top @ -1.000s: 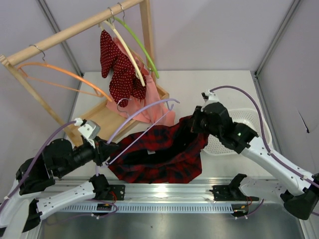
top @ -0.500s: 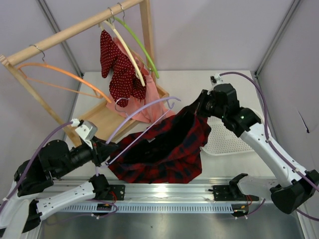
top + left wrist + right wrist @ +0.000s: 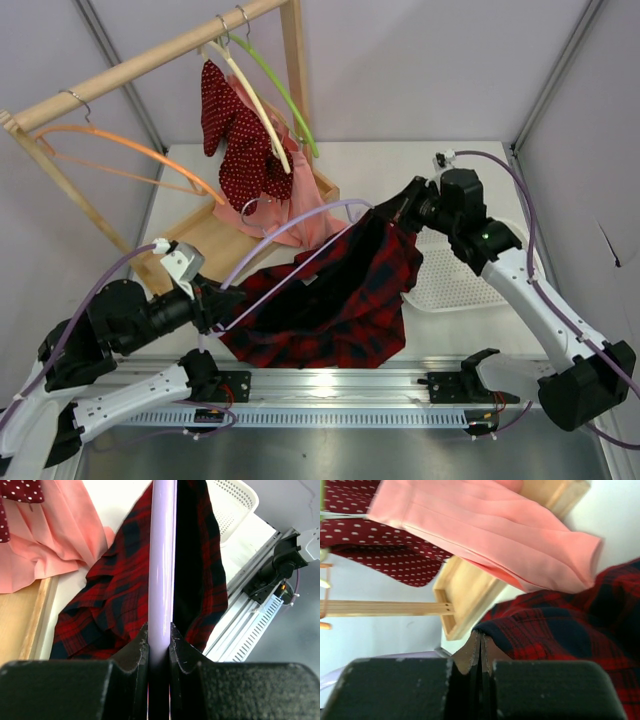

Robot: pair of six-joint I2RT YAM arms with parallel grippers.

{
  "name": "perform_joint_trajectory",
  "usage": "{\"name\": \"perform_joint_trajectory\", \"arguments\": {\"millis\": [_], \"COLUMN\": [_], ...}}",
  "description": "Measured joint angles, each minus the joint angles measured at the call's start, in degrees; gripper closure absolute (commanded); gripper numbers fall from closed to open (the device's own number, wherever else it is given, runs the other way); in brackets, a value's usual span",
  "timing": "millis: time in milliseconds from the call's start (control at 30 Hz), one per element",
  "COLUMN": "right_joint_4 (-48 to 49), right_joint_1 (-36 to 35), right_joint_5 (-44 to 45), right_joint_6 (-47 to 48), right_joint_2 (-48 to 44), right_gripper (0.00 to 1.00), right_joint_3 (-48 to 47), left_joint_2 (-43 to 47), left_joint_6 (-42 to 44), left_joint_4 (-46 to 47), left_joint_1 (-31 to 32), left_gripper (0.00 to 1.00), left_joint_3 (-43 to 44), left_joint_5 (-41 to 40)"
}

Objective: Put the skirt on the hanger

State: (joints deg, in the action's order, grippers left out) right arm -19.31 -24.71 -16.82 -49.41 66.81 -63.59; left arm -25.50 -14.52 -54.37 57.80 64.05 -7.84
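So this was the fiddly middle bit of getting the skirt [image 3: 335, 300] onto the hanger [image 3: 162, 555]. My left fingers [image 3: 212, 300] were clamped on one end of the lavender hanger, jaws pinched right against the plastic, holding it out well above the table [image 3: 450, 165] so it pointed away from me toward the far right. My right fingers [image 3: 480, 655] were squeezed fully together on a fold of plaid at the skirt's upper edge, lifting that corner up next to the hanger's far end.

The rest of the skirt hung down from there and pooled on the table just in front of my bases, with the hanger's straight bar running across the top of it. From my left wrist view the bar sat right along the edge of a dark opening in the fabric, but I couldn't tell if any of the hanger was actually inside the waistband yet.

I'd call it roughly halfway: both pieces in hand, nothing seated. Next I figured the right side needed to pull that edge over the hanger's far tip while the left held dead steady. The pink garment [image 3: 300, 215] and the rack [image 3: 150, 60] were close behind, so snagging those looked like the risk.
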Motion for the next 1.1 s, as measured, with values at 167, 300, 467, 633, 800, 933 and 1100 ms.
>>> {"name": "perform_joint_trajectory", "arguments": {"millis": [167, 300, 467, 633, 800, 933, 1100], "right_joint_4": [5.62, 8.26, 12.04, 17.44, 20.06, 23.30, 25.14], "right_joint_1": [0.35, 0.68, 0.70, 0.81, 0.83, 0.83, 0.57], "right_joint_5": [0.92, 2.75, 4.90, 8.07, 10.45, 12.83, 15.21], "right_joint_6": [-4.22, -7.93, -12.02, -17.07, -19.23, -21.24, -22.75], "right_joint_2": [-4.09, -7.21, -8.90, -11.61, -11.87, -13.14, -13.84], "right_gripper": [1.00, 1.00, 1.00, 1.00, 1.00, 1.00, 1.00], "right_joint_3": [4.33, 7.56, 10.71, 17.07, 17.75, 19.12, 19.71], "left_joint_2": [-0.07, 0.17, 1.57, 2.32, 2.58, 3.63, 4.55], "left_joint_6": [0.02, -0.39, -2.08, -5.16, -8.15, -10.62, -13.07], "left_joint_4": [0.79, 2.45, 5.44, 8.52, 10.69, 12.72, 14.27], "left_joint_1": [0.00, 0.00, 0.00, 0.00, 0.00, 0.00, 0.00], "left_gripper": [1.00, 1.00, 1.00, 1.00, 1.00, 1.00, 1.00], "left_joint_3": [-0.66, -1.49, -4.59, -8.07, -10.27, -12.50, -14.03], "left_joint_5": [0.74, 0.59, 0.59, 0.74, 0.96, 1.09, 1.05]}}
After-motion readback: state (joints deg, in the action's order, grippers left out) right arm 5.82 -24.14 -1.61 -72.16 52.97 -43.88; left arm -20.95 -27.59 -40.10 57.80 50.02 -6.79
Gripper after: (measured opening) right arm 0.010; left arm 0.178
